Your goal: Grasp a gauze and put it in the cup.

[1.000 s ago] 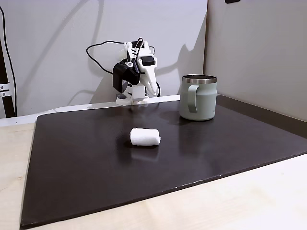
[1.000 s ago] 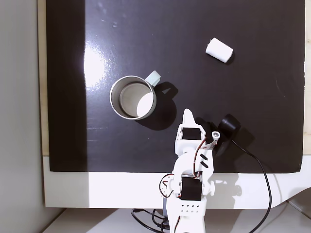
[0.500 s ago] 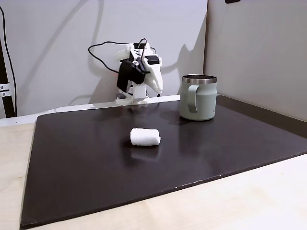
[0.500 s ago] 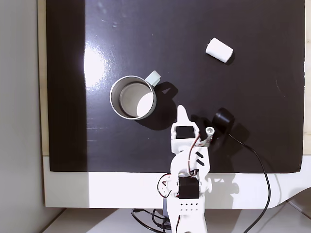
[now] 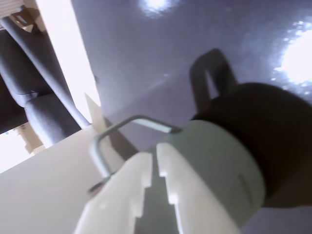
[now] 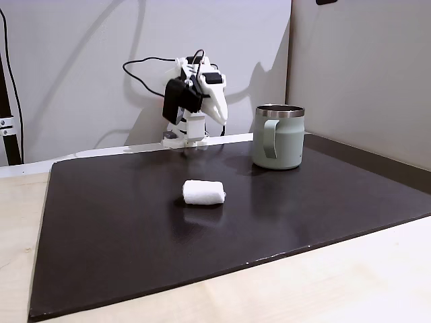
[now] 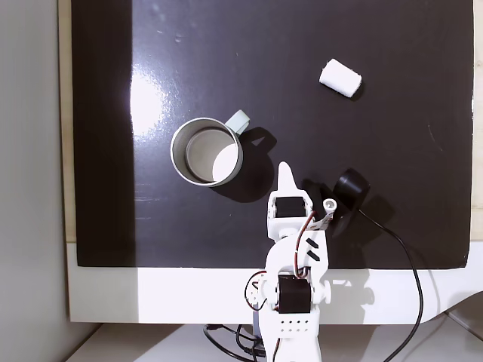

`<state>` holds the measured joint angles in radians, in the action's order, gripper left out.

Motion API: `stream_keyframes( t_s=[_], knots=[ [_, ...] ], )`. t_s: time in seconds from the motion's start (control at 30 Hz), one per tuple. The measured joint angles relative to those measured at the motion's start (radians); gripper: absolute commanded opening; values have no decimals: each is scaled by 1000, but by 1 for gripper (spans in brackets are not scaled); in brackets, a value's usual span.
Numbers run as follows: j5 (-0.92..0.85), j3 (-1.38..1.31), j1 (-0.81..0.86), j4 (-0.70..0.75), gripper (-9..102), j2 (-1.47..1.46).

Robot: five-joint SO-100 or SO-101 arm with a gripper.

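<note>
Gauze [image 6: 203, 192] [image 7: 340, 77] unmoved since the earlier frames: lying on its side on the dark mat [image 6: 121, 222] [image 7: 392, 151], well apart from the cup [image 6: 278, 137] [image 7: 207, 151] and from the arm. Cup also unchanged, upright, handle toward the mat's middle in a fixed view.

Gripper [image 7: 284, 172] [image 6: 219, 120] has shifted slightly relative to half a second ago: tip a little nearer the cup's side in a fixed view, and raised a little higher in another. Arm folded back over its base at the mat's edge, gripper tip pointing toward the cup, not touching it.

Wrist view: gripper [image 5: 153, 158] fingers nearly together, narrow slit between them, holding nothing; cup [image 5: 219, 161] close behind them, handle to the left.

Black cable [image 7: 404, 264] trails from the arm off the tabletop [image 7: 189, 294].
</note>
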<state>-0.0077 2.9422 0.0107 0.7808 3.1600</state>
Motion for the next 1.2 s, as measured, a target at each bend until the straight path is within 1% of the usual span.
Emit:
stream_keyframes(
  t_s=[0.17,0.33,0.47,0.53,0.77,0.83,1.03,1.2],
  knots=[
    [54,-121,-3,0,0,-146],
    [135,-307,-2,2,0,-407],
    [202,-509,32,44,2,-635],
    [229,-617,44,78,5,-749],
    [291,-917,124,199,24,-1054],
    [298,-997,141,247,27,-1135],
    [316,-1226,181,387,31,-1393],
    [322,-1390,199,454,33,-1577]
  ],
)
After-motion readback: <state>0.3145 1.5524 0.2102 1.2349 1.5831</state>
